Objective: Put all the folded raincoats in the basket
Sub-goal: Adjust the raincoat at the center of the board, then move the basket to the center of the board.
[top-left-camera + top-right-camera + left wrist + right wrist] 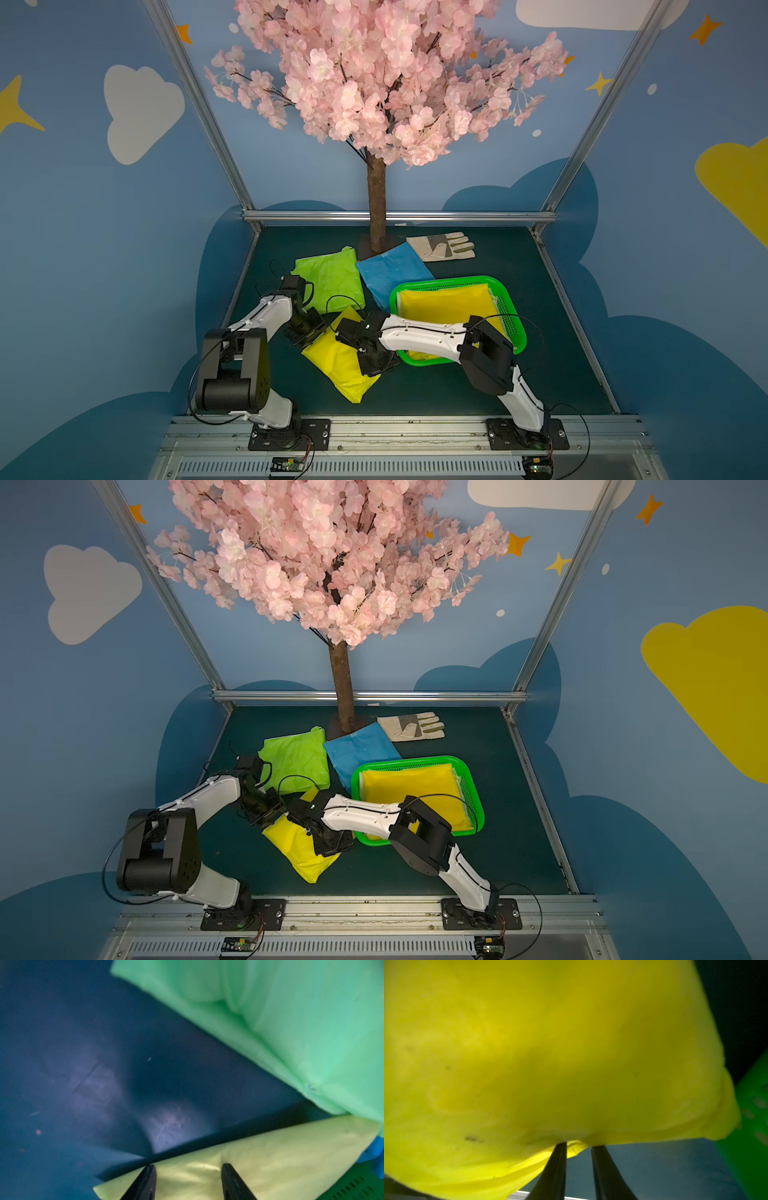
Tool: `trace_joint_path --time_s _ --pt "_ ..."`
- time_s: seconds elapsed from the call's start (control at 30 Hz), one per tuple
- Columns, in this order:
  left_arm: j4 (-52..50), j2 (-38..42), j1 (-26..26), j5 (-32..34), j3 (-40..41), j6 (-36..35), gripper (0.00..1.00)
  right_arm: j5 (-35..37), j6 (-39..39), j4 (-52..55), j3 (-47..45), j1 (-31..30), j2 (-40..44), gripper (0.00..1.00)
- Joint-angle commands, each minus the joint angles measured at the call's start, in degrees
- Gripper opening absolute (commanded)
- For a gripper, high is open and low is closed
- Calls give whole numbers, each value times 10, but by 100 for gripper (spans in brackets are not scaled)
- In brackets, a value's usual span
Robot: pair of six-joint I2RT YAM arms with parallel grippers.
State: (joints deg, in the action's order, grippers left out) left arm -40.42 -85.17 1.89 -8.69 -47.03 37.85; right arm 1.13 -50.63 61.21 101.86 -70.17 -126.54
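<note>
A folded yellow raincoat point(338, 370) point(299, 845) lies on the dark table left of the bright green basket point(449, 281) point(415, 759). A second yellow raincoat point(449, 305) lies inside the basket. My right gripper point(370, 365) point(578, 1145) sits at the loose raincoat's basket-side edge, its jaws narrowed on a bunched fold of that edge point(550, 1053). The left gripper point(307, 338) point(188, 1165) is at the opposite edge. Its jaws stand apart over the yellow surface point(270, 1157), gripping nothing.
A lime green folded raincoat point(330, 282) point(291, 1022) and a blue one point(392, 270) lie behind the grippers. A work glove point(442, 246) and the tree trunk point(376, 199) are at the back. The right forearm crosses over the basket's front.
</note>
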Motion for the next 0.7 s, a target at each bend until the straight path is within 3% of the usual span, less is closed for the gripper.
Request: trace_joint_path --time_s 0.0,0.13,0.3,0.43,0.67 --pt "-38 61 6 -3 31 22 58 21 30 25 46 25 -23 27" --pt "-43 147 10 1 56 54 61 31 68 58 132 48 -60 28" --pt "-55 194 22 -11 51 54 62 4 105 70 192 82 -80 34" --pt "-28 228 28 -14 62 41 64 20 105 85 185 79 -53 40" --pt "43 238 28 -14 95 39 68 38 41 80 127 34 -12 48"
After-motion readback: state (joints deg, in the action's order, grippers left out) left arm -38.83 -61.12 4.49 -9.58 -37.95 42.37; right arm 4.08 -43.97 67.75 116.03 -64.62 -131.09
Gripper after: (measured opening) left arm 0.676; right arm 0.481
